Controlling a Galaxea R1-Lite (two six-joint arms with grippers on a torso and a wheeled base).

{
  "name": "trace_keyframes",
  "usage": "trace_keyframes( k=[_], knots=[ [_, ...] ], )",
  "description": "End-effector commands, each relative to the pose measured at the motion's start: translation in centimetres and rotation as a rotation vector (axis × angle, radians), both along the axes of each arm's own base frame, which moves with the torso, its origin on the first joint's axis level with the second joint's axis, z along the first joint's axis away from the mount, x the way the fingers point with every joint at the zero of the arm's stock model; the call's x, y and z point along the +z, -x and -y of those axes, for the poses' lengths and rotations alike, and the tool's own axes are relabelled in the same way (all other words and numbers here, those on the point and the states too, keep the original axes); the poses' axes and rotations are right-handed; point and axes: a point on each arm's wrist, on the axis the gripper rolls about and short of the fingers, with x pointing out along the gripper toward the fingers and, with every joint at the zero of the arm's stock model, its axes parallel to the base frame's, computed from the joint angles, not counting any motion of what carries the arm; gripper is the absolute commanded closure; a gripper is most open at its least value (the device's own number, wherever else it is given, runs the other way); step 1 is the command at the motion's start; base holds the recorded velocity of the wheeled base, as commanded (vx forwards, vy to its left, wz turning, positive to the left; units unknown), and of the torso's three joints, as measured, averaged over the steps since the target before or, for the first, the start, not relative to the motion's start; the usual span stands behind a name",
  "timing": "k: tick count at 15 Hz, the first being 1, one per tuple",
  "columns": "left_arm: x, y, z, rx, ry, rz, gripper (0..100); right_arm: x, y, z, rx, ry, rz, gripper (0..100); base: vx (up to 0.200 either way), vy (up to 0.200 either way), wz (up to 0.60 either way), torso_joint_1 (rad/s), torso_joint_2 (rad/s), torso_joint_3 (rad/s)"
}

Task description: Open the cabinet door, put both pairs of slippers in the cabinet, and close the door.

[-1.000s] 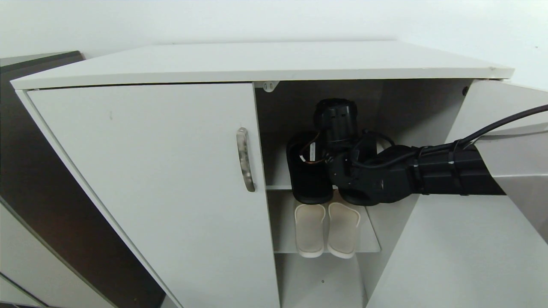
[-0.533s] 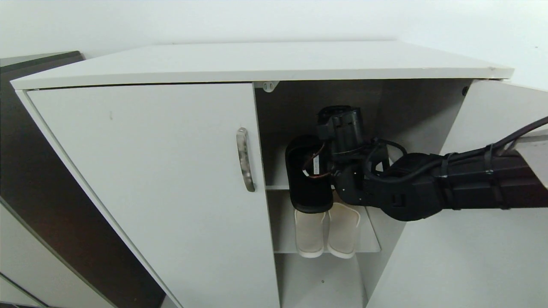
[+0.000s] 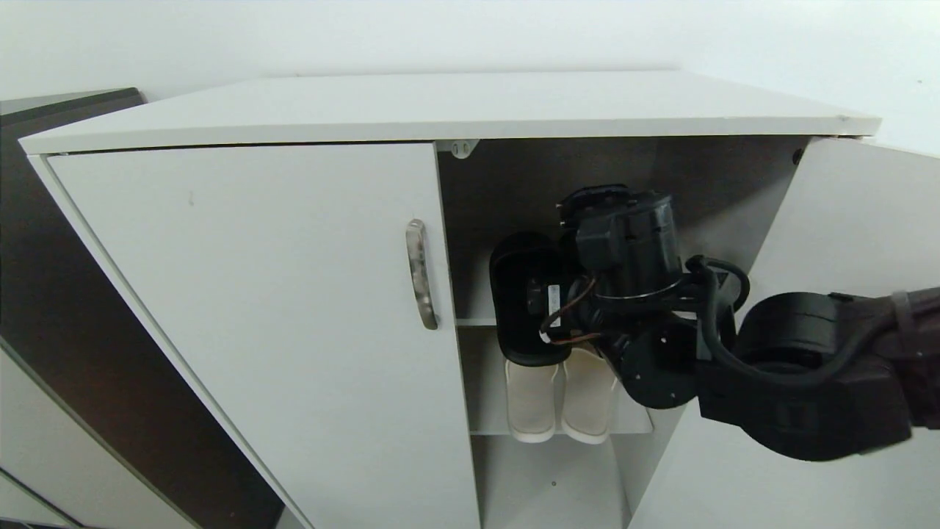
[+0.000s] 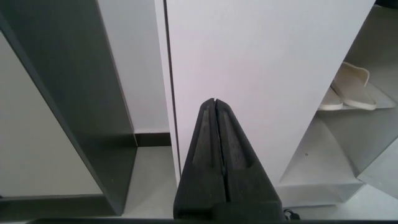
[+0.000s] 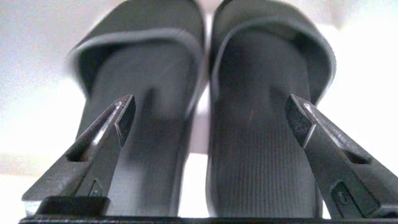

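right gripper [image 5: 211, 118] gaping wide, gripping nothing, facing black slippers [image 3: 514, 323] sitting centre-frame on upper shelf [image 3: 474, 321] | white slippers [image 3: 558, 400] lying just below | left gripper [image 4: 215, 102] pinching closed, empty | right door [image 3: 844, 220] standing open

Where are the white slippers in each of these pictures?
Head view: white slippers on the lower shelf in the open half, below the black slippers.
Left wrist view: on that shelf, beside the closed door.
Right wrist view: not in it; black slippers lie between the open fingers.
Shared landmark: the closed door.
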Motion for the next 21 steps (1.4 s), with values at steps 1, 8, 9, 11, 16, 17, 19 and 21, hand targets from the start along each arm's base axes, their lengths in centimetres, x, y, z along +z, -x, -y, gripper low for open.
trace_keyframes(
  k=[1,8,9,11,16,17,19,21],
  knots=[
    [0.0,0.0,0.0,0.000,0.000,0.000,100,0.7,2.3,1.3,0.032,-0.031,0.024,100,0.000,0.000,0.00,0.000,0.00,0.000],
    [0.0,0.0,0.0,0.000,0.000,0.000,100,0.1,5.4,2.2,0.098,-0.009,0.011,100,0.000,0.000,0.00,0.000,0.00,0.000],
    [0.0,0.0,0.0,0.000,0.000,0.000,100,0.1,5.4,2.2,0.098,-0.010,0.011,100,0.000,0.000,0.00,0.000,0.00,0.000],
    [0.0,0.0,0.0,0.000,0.000,0.000,100,-0.1,5.3,2.1,0.098,-0.007,0.007,100,0.000,0.000,0.00,0.000,0.00,0.000],
    [0.0,0.0,0.0,0.000,-0.001,0.000,100,-0.7,5.1,1.8,0.097,0.005,-0.004,100,0.000,0.000,0.00,0.000,0.00,0.000],
    [0.0,0.0,0.0,0.000,-0.001,0.000,100,-0.8,5.0,1.7,0.095,0.008,-0.006,100,0.000,0.000,0.00,0.000,0.00,0.000],
    [0.0,0.0,0.0,0.000,-0.001,0.000,100,-1.1,5.1,1.7,0.097,0.015,-0.011,100,0.000,0.000,0.00,0.000,0.00,0.000],
    [0.0,0.0,0.0,-0.001,-0.001,0.000,100,-1.1,5.0,1.7,0.098,0.016,-0.012,100,0.000,0.000,0.00,0.000,0.00,0.000]
  ],
)
